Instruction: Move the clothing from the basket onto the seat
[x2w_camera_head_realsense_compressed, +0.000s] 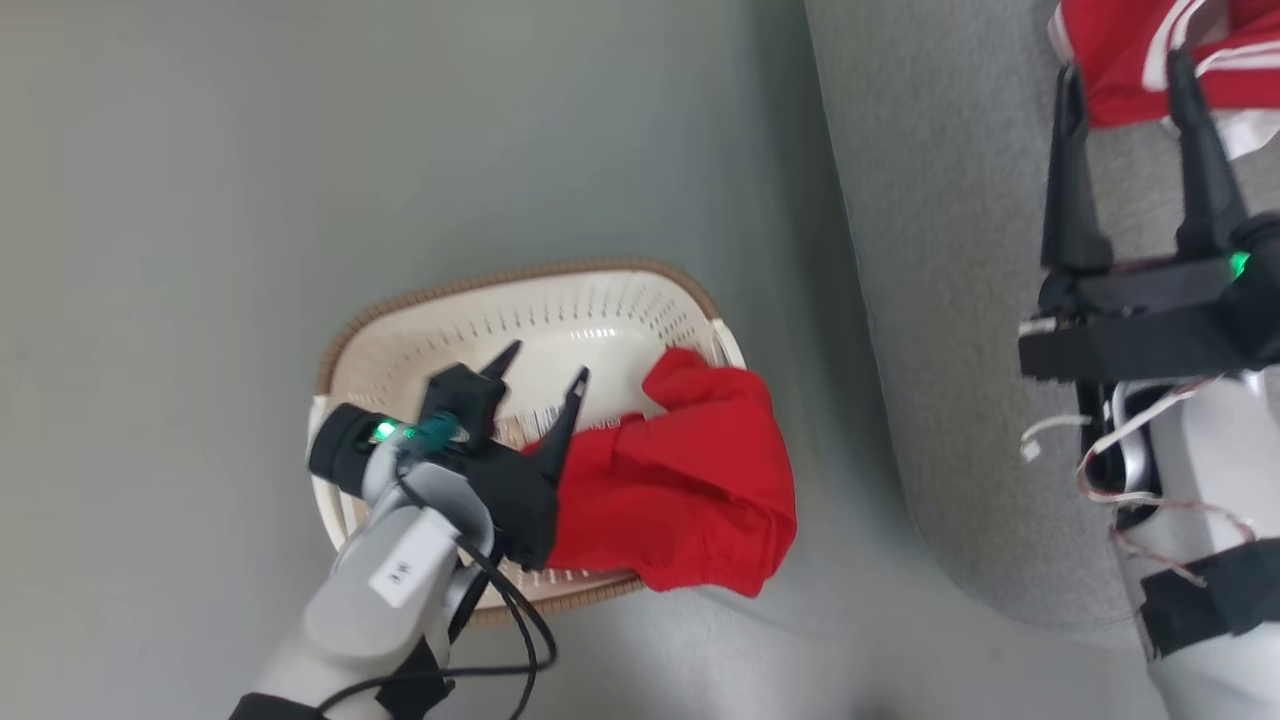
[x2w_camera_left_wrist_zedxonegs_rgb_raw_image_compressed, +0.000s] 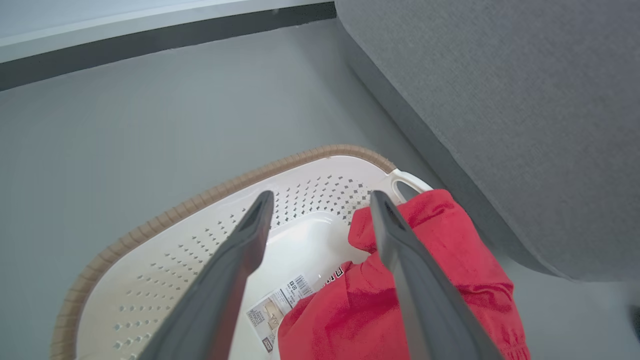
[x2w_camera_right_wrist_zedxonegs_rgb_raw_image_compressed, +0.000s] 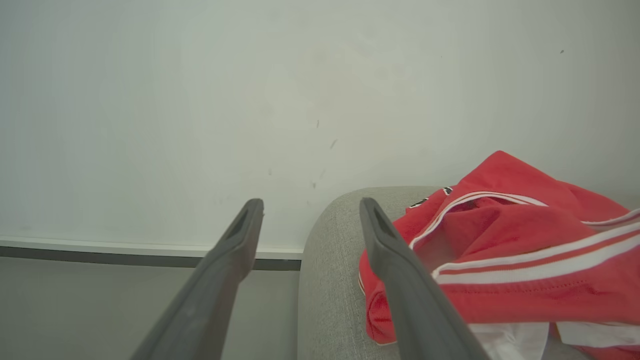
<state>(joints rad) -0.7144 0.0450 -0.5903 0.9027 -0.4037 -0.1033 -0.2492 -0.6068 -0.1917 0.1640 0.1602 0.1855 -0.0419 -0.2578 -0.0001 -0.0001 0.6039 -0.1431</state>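
Note:
A plain red garment (x2w_camera_head_realsense_compressed: 690, 490) (x2w_camera_left_wrist_zedxonegs_rgb_raw_image_compressed: 395, 305) lies half in the cream basket (x2w_camera_head_realsense_compressed: 560, 310) (x2w_camera_left_wrist_zedxonegs_rgb_raw_image_compressed: 210, 235), draped over its right rim and handle. My left gripper (x2w_camera_head_realsense_compressed: 545, 365) (x2w_camera_left_wrist_zedxonegs_rgb_raw_image_compressed: 320, 200) hangs open over the basket, its right finger at the garment's left edge, with nothing between the fingers. The striped red garment (x2w_camera_head_realsense_compressed: 1130, 50) (x2w_camera_right_wrist_zedxonegs_rgb_raw_image_compressed: 530, 250) rests on the grey sofa seat (x2w_camera_head_realsense_compressed: 960, 300) (x2w_camera_right_wrist_zedxonegs_rgb_raw_image_compressed: 330, 260). Over the seat, my right gripper (x2w_camera_head_realsense_compressed: 1125, 75) (x2w_camera_right_wrist_zedxonegs_rgb_raw_image_compressed: 310, 207) stands open and empty, fingertips at the striped garment's near edge.
The basket stands on grey floor (x2w_camera_head_realsense_compressed: 300, 150) just left of the sofa's rounded edge. A label sticker (x2w_camera_left_wrist_zedxonegs_rgb_raw_image_compressed: 280, 305) shows on the basket bottom. A pale wall with a dark baseboard (x2w_camera_right_wrist_zedxonegs_rgb_raw_image_compressed: 125, 257) runs behind the sofa.

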